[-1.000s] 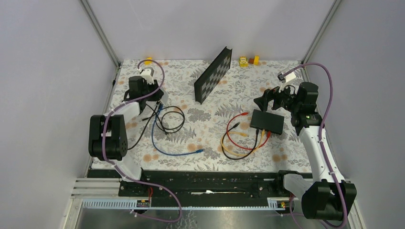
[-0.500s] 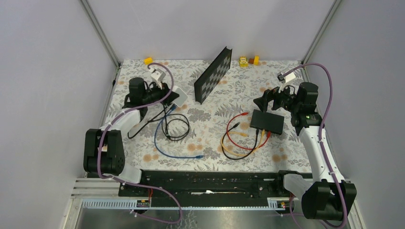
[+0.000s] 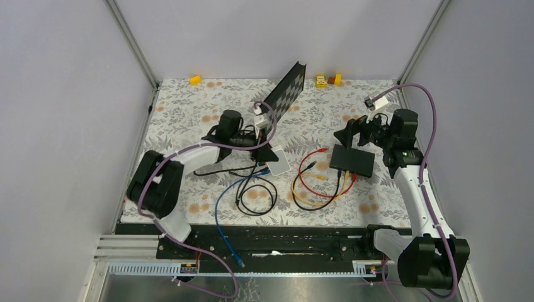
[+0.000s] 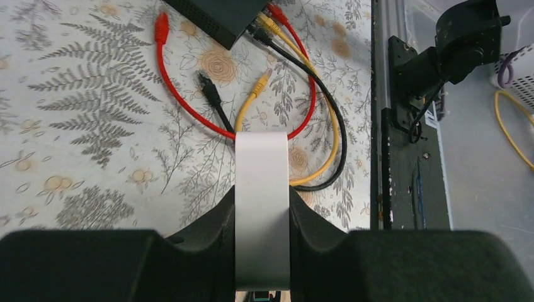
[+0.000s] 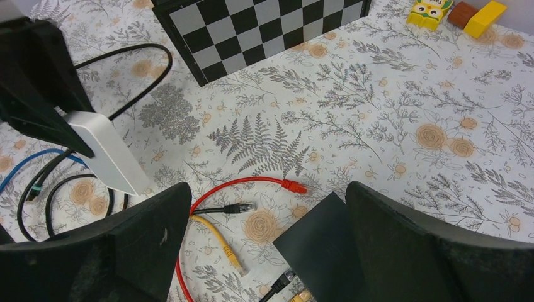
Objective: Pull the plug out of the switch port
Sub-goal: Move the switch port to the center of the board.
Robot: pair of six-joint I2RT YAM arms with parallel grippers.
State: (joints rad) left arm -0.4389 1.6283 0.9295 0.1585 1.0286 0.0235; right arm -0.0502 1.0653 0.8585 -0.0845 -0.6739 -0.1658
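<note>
Here's the floral surface [image 3: 189, 119] laid out in front of me, and the checkered board [image 3: 280, 99] stands on edge toward the back middle. The left arm is stretched across to the centre, and the left claw [image 3: 267, 153] is clenched on a pale grey box [image 3: 278, 161]. The wrist view shows that slab pinched flat between both fingers [image 4: 195, 239]. Over on the right, the right claw [image 3: 354, 132] is released, jaws spread wide, hanging just beyond the far edge of the switch [image 3: 353, 162] and apart from it. The switch itself lies flat on the right half of the surface, close to the right arm. Three plugs sit side by side in its near narrow edge: black [image 4: 260, 36], yellow [image 4: 268, 23] and red [image 4: 274, 11]. Their cords loop left, free ends loose on the cloth. A blue cable [image 3: 220, 220] and a black coil [image 3: 255, 195] trail from beside the pale box.
</note>
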